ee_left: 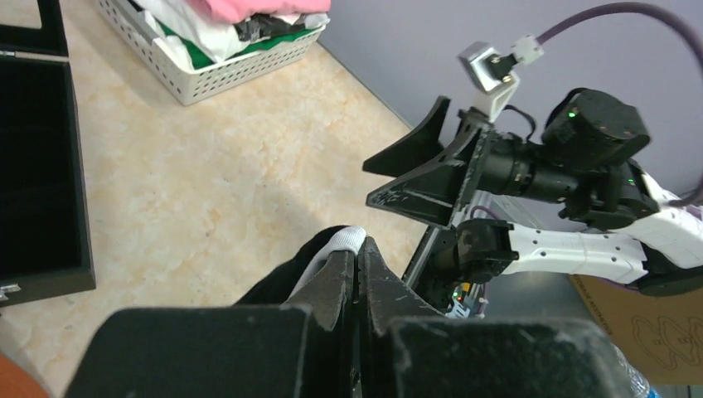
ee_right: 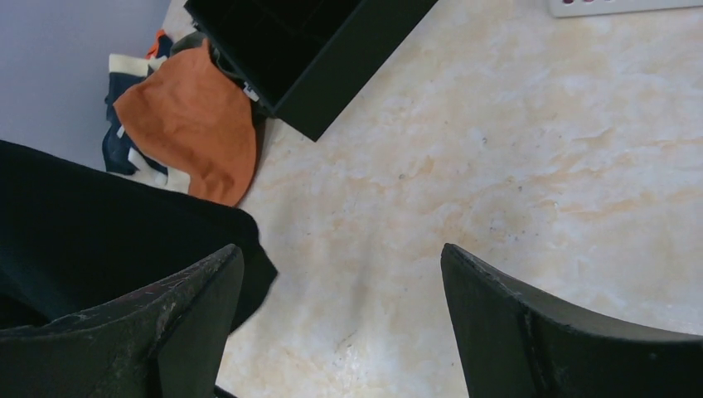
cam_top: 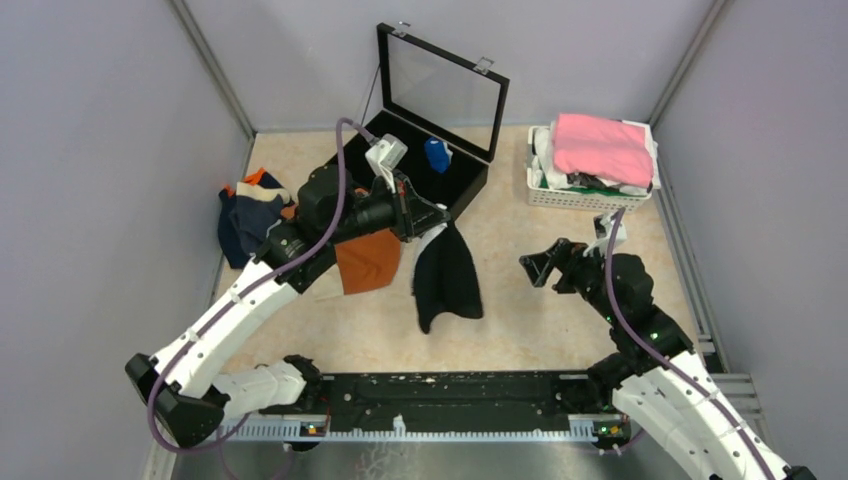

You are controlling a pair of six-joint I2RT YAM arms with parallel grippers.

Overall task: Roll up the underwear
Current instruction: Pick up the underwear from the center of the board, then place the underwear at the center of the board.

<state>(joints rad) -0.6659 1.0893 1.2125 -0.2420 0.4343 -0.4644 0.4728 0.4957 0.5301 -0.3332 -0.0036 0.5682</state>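
The left gripper (ee_left: 358, 269), its fingers pressed together on the white waistband of the black underwear (cam_top: 447, 277), held the garment by its top edge at the middle of the table (cam_top: 540, 335), the rest hanging in the air below it. The right gripper (cam_top: 541, 267) hovered wide open and held nothing (just right of the black cloth, not touching it), with bare tabletop between them. The rust-orange underwear (cam_top: 367, 262) lay just left of the black pair, partly under the left arm. A heap of underwear (cam_top: 250, 212) sat against the left wall. Behind stood an open black box (cam_top: 470, 185) with a blue roll (cam_top: 437, 154) inside, and a white basket (cam_top: 585, 197) by the right wall.
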